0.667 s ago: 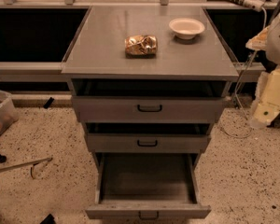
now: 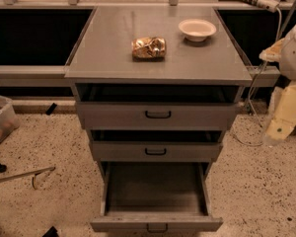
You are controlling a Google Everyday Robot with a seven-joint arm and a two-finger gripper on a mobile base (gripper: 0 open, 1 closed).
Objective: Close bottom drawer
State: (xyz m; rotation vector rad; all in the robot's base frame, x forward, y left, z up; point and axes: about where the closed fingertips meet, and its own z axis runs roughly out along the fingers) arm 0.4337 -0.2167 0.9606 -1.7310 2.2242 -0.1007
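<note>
bottom drawer (image 2: 187, 224) stands wide open, closing not begun; gripper (image 2: 280, 126) right of cabinet, well apart, fully open.

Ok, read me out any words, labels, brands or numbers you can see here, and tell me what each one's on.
No text can be read here.
Gold packet on the cabinet: print, if any, too blurred to read.
White bowl: no marking visible.
Bottom drawer, pulled open: plain front, no label.
Gripper, right of the cabinet: no lettering visible.
</note>
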